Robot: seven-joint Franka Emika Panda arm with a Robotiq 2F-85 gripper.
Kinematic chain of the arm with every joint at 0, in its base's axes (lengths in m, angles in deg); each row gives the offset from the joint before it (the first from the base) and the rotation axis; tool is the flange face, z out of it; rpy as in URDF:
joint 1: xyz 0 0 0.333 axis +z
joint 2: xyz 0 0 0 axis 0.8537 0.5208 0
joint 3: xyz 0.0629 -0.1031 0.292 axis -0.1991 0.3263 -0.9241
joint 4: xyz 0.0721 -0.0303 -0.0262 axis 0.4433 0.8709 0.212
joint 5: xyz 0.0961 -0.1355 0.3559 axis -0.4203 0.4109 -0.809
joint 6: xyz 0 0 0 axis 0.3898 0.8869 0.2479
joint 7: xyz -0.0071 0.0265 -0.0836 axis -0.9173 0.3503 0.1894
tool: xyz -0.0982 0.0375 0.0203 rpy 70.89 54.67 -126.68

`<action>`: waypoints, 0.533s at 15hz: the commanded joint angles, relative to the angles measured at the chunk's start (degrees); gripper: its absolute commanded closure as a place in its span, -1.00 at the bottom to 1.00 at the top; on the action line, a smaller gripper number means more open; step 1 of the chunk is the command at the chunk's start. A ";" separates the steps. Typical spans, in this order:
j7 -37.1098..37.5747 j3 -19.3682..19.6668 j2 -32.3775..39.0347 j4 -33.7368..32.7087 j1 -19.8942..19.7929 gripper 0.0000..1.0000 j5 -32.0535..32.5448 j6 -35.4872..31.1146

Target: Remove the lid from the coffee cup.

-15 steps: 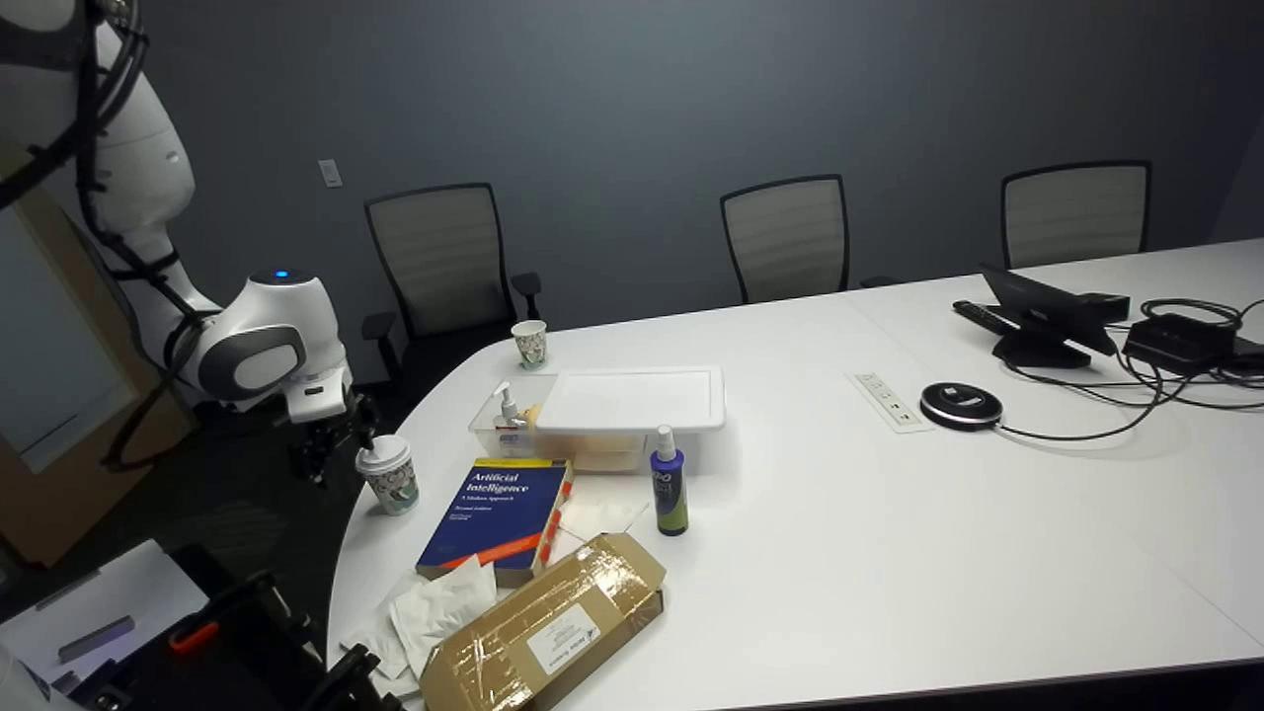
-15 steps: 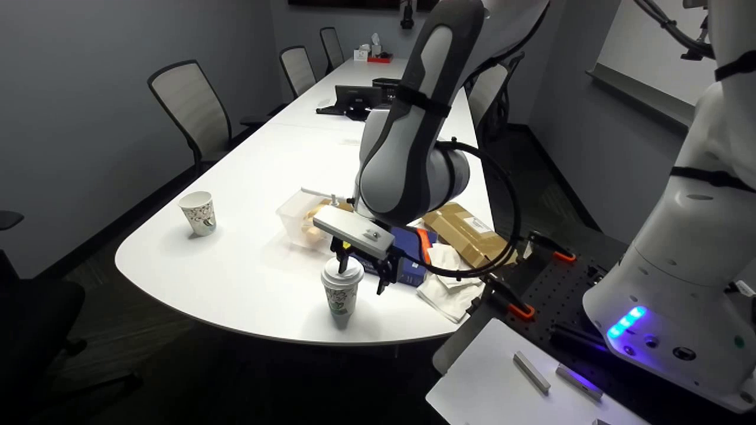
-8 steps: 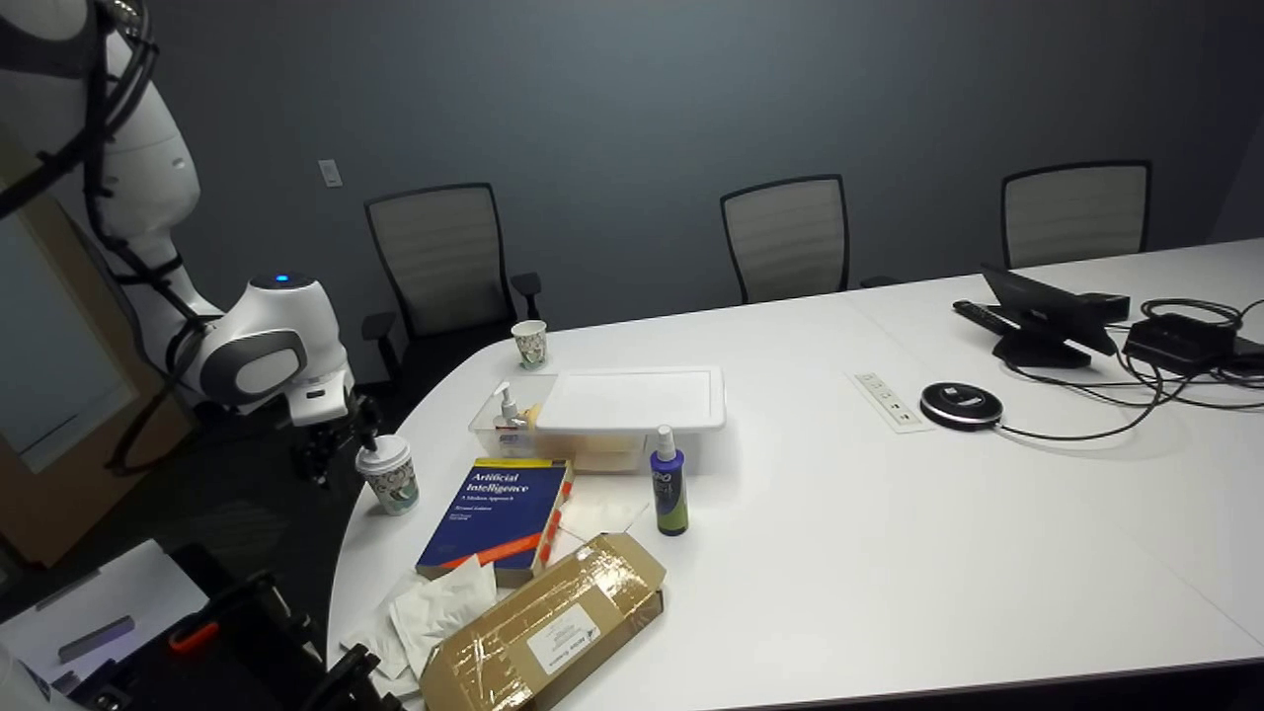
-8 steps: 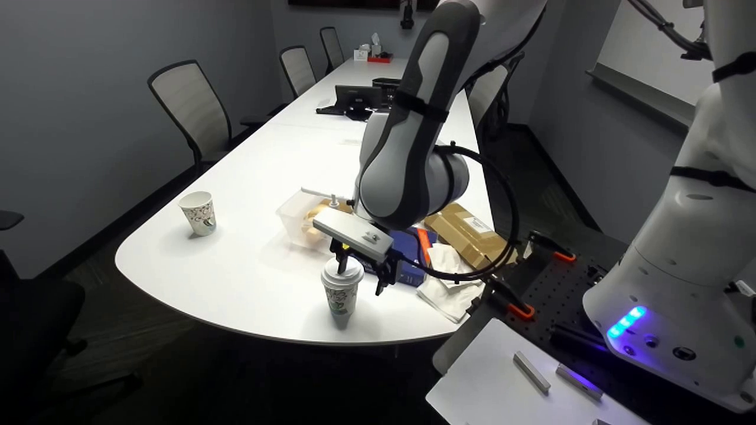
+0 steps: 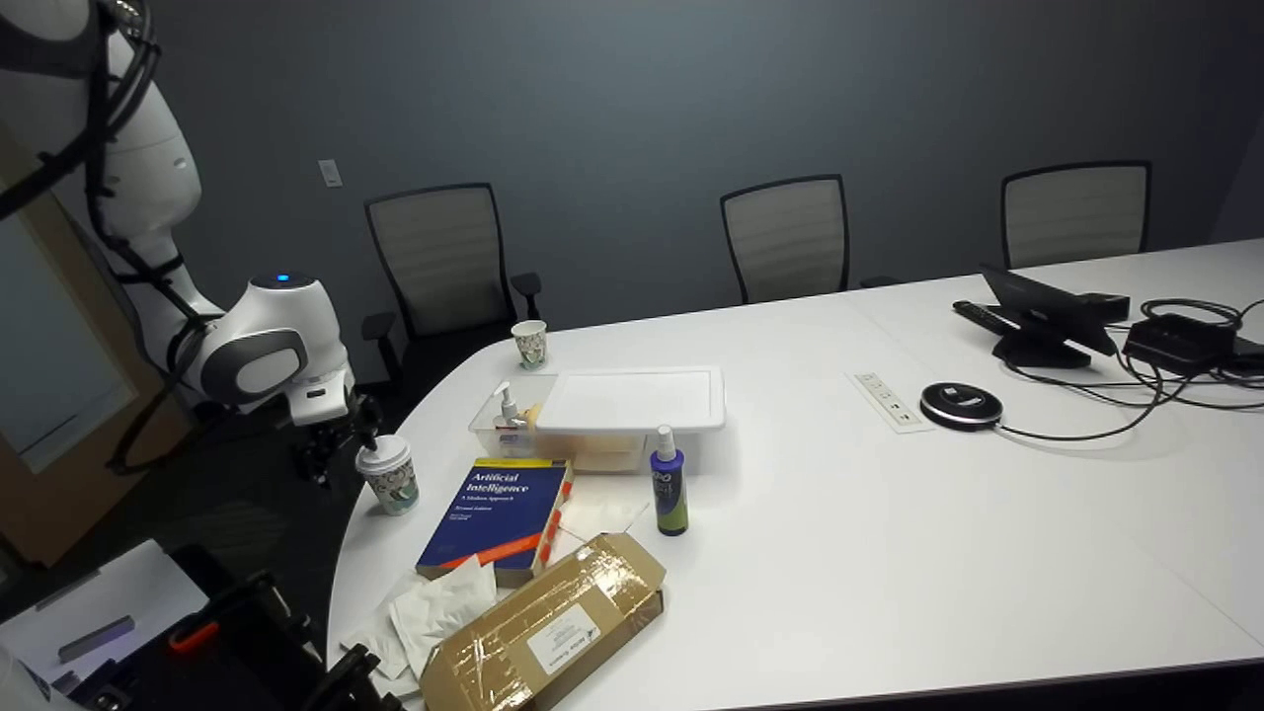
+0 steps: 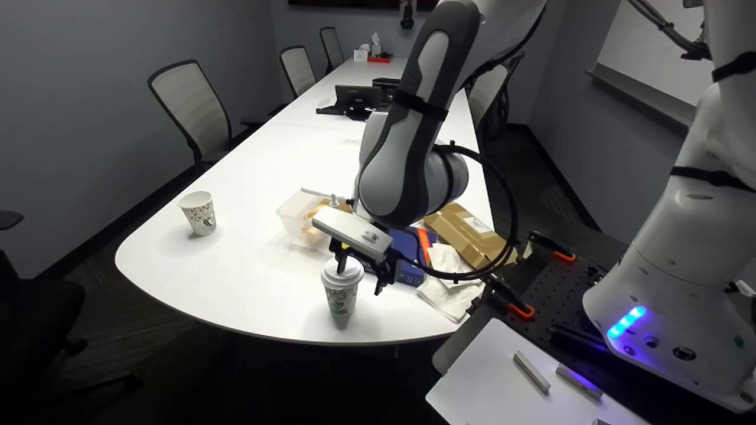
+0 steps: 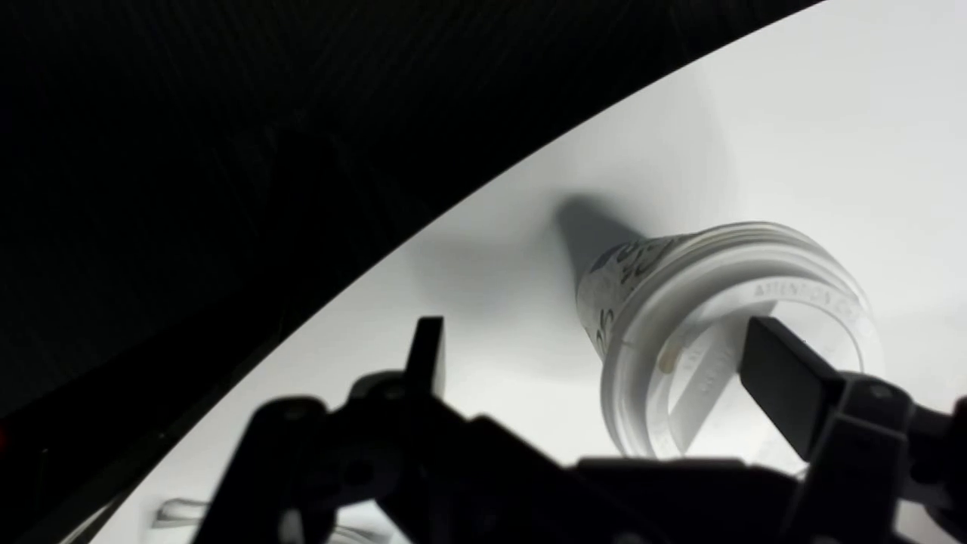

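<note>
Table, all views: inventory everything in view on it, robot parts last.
coffee cup: 1, white, end of table
lid: 1, white, on coffee cup
open cup: 1, white, table edge
bin: 1, clear, white cover, near book
pump bottle: 1, whitish, in bin
book: 1, blue, near carton
carton: 1, brown, near book
napkins: count unclear, white, by carton
spray bottle: 1, blue, near bin
outlet strip: 1, white, past bin
round device: 1, black, near outlet strip
screen: 1, black, near remote
remote: 1, black, beside screen
black box: 1, black, among cables
boxes: count unclear, white and red, far end
arm: 1, white, at table end
hand: 1, black, one finger over lid
</note>
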 commanded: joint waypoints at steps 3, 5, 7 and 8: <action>1.11 -0.78 0.99 -0.42 -0.32 -1.00 -1.43 -0.58; 1.25 -0.68 1.33 -0.41 -0.27 -1.00 -1.54 -0.64; 1.44 -0.78 1.27 -0.34 -0.32 -1.00 -1.75 -0.70; 1.57 -0.67 1.26 -0.33 -0.20 -1.00 -1.79 -0.79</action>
